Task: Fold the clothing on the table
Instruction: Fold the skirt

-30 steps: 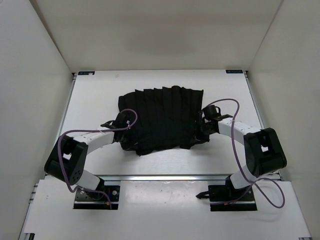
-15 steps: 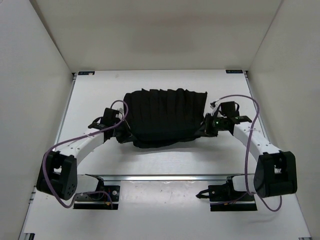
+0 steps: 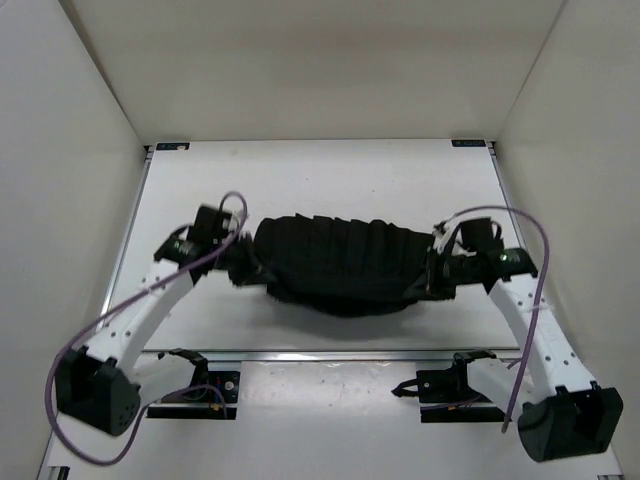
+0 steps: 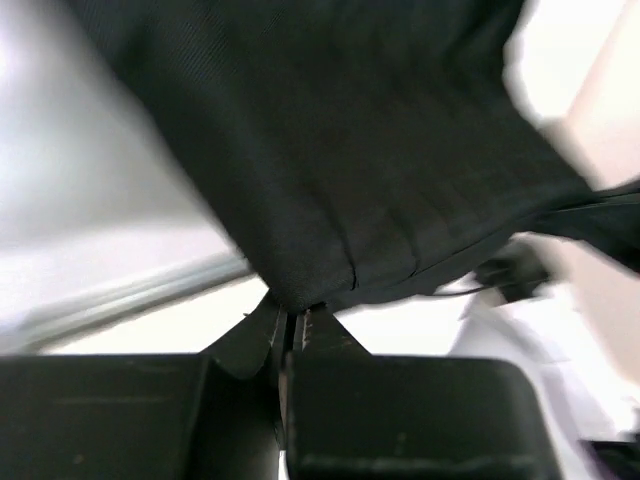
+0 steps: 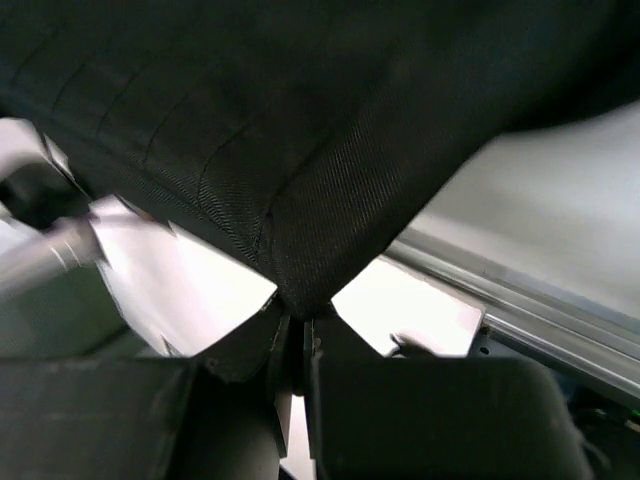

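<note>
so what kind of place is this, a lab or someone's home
Most likely a robot lab test cell: a white table with metal rail edges, plain white walls boxing it in, and a left arm and right arm bolted at its near edge.

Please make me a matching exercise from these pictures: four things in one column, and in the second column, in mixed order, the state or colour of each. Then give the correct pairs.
Column one
1. left hand
2. right hand
3. clothing
4. table

Column two
A. white and flat
B. shut on the clothing's end at the right of the top view
C. black, pleated, sagging between two grips
D. shut on the clothing's end at the left of the top view

Pairs: 1-D, 2-B, 3-C, 4-A
</note>
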Controlling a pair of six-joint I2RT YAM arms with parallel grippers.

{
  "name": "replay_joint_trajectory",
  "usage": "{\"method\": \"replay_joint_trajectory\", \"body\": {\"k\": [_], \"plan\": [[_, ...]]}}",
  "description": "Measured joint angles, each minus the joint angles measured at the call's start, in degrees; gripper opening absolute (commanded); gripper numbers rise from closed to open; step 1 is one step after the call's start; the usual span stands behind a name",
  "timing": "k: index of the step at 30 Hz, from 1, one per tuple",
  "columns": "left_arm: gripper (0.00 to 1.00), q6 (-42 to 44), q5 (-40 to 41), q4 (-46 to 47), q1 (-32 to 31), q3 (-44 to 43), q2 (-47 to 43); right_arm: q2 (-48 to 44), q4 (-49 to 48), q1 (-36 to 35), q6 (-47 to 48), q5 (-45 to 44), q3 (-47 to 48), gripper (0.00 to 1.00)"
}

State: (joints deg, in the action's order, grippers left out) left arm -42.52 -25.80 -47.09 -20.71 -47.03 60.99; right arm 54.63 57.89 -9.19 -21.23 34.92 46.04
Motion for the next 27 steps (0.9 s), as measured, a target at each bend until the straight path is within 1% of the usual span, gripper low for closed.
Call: {"method": "replay_joint_trajectory", "body": {"k": [1,3,4,5,6,7,8,9,10,11,12,14,17,20,22,26,27], "plan": [[0.05,-0.1,-0.5,-0.3,0.4,-5.6,3.0,2.2,1.0,1.7,0.6,-0.1,4.0,0.0],[0.13,0.1,-1.2,1.4,1.9,-16.0,11.1,8.5,0.6,4.8,1.7,-0.3,11.5,0.0],[0.25,0.1,-1.8,2.5,2.8,-19.9,15.0,12.7,-0.2,6.1,2.0,-0.2,15.3,0.0],[0.36,0.0,-2.5,4.2,4.0,-23.5,19.7,16.8,-1.7,7.0,2.1,-0.1,18.6,0.1],[0.42,-0.3,-3.3,5.8,5.2,-26.7,24.5,21.5,-3.1,8.1,2.3,0.3,22.0,0.18],[0.43,-1.0,-4.1,7.9,6.6,-29.5,29.4,26.0,-5.0,9.0,2.1,0.7,24.9,0.3],[0.44,-2.1,-5.3,10.9,8.0,-31.4,34.6,31.9,-7.9,10.2,2.0,0.9,27.9,0.49],[0.47,-3.3,-6.2,13.5,9.1,-32.3,38.6,35.8,-9.7,11.0,1.8,0.9,29.8,0.55],[0.5,-5.1,-7.6,16.7,10.7,-32.5,43.3,40.2,-11.3,11.8,1.5,-0.1,31.9,0.64],[0.51,-6.4,-8.4,18.5,11.6,-32.3,46.2,43.1,-12.8,12.3,1.2,-1.1,33.2,0.69],[0.52,-7.7,-9.2,20.3,12.5,-31.6,48.5,44.8,-13.7,12.8,0.8,-2.1,33.7,0.71],[0.53,-9.9,-10.0,22.8,14.3,-28.7,49.8,45.5,-14.7,13.4,0.1,-4.3,33.4,0.72],[0.53,-11.0,-10.5,25.5,15.7,-22.2,45.9,41.2,-17.6,14.0,-0.7,-6.5,29.1,0.73],[0.54,-10.9,-10.2,26.1,16.2,-15.3,38.2,34.2,-19.6,15.0,-1.8,-7.0,21.2,0.73],[0.55,-10.0,-9.0,25.6,15.5,-12.8,33.9,30.3,-21.4,16.1,-3.1,-7.1,15.0,0.74],[0.57,-8.0,-4.6,25.5,12.7,-9.9,30.2,25.9,-24.9,16.8,-7.1,-7.5,2.9,0.73],[0.59,-7.5,-3.4,25.2,12.1,-9.3,30.2,25.4,-25.6,16.5,-8.1,-7.5,0.3,0.73]]}}
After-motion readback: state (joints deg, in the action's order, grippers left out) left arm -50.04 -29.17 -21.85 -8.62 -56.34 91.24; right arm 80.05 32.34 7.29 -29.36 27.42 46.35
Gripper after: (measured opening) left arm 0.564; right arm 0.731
